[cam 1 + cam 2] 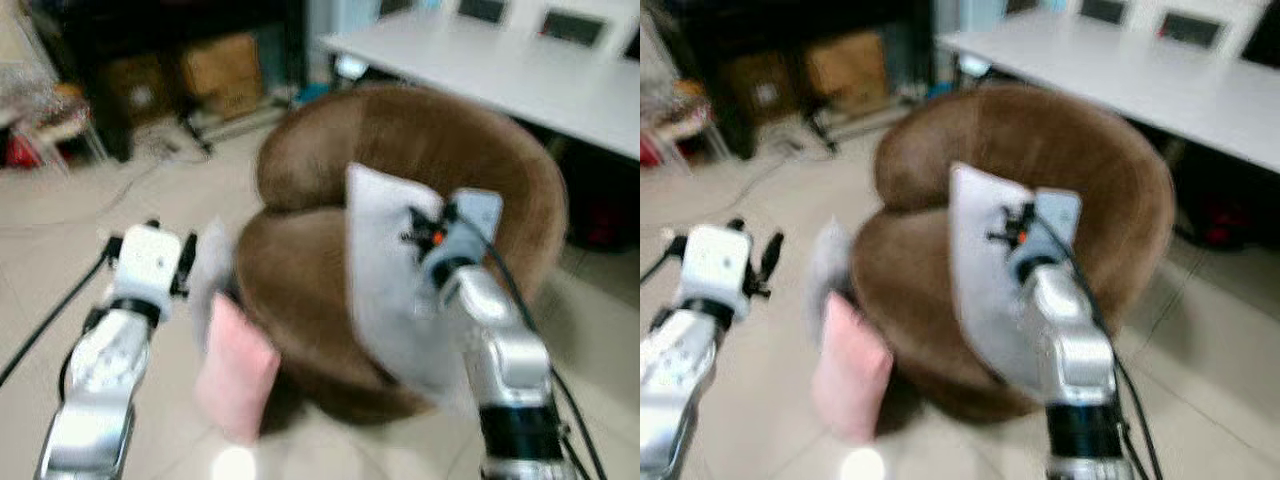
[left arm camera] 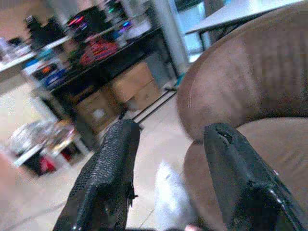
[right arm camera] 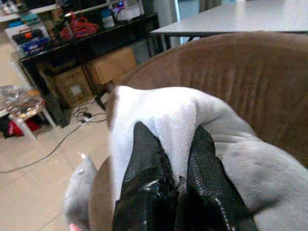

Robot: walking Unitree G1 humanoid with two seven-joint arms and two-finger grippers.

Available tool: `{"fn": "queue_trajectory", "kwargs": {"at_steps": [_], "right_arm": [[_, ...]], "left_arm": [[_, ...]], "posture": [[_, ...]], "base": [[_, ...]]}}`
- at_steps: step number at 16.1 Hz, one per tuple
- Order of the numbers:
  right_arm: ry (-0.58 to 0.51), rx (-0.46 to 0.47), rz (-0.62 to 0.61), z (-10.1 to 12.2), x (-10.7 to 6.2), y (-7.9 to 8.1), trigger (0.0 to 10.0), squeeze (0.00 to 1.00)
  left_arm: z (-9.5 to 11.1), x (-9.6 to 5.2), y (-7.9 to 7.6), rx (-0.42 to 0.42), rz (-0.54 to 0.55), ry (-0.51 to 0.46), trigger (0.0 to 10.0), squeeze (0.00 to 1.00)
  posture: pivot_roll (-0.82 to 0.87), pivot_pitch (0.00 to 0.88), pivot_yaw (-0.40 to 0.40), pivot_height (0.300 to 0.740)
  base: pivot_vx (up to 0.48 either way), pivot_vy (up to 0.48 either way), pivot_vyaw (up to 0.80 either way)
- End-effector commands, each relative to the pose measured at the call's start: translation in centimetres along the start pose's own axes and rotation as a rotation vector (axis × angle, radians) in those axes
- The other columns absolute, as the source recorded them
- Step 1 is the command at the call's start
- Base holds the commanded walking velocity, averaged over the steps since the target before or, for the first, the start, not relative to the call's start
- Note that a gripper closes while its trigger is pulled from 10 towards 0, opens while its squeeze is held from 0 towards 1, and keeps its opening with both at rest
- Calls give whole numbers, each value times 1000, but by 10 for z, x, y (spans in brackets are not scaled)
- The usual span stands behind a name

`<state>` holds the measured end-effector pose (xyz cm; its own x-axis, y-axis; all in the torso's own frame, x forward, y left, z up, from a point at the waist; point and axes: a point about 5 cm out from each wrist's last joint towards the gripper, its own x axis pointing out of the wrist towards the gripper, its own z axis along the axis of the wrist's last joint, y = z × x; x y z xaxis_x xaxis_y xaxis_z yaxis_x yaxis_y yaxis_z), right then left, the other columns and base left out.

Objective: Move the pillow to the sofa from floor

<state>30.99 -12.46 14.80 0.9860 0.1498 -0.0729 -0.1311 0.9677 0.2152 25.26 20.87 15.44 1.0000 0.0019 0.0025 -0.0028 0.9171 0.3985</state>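
Note:
A pale grey pillow [image 1: 385, 270] hangs in front of the round brown sofa [image 1: 420, 150], held up over its seat by my right gripper [image 3: 175, 159], which is shut on the pillow's edge. A pink pillow [image 1: 238, 365] leans on the floor against the sofa's front left side, with a grey pillow [image 1: 208, 275] behind it. My left gripper [image 2: 168, 173] is open and empty, raised to the left of the sofa above those floor pillows.
A white table [image 1: 480, 60] stands behind the sofa. Dark shelves with cardboard boxes [image 1: 215, 65] line the far wall, and cables [image 1: 60, 300] run across the tiled floor at the left. A small stand [image 1: 45, 125] sits far left.

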Motion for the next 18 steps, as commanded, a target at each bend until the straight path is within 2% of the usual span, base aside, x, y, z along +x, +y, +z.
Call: {"fn": "queue_trajectory", "kwargs": {"at_steps": [1,18], "right_arm": [[-88,-15,2,19,0,-2,10000,0],[-107,-39,50,23,3,4,10000,0]], "left_arm": [[5,1,-4,-10,-25,-20,10000,0],[4,2,-6,-3,-42,-28,10000,0]], "posture": [[-28,0,6,740],[-23,0,-4,740]], "base": [[304,0,-550],[343,0,0]]}}
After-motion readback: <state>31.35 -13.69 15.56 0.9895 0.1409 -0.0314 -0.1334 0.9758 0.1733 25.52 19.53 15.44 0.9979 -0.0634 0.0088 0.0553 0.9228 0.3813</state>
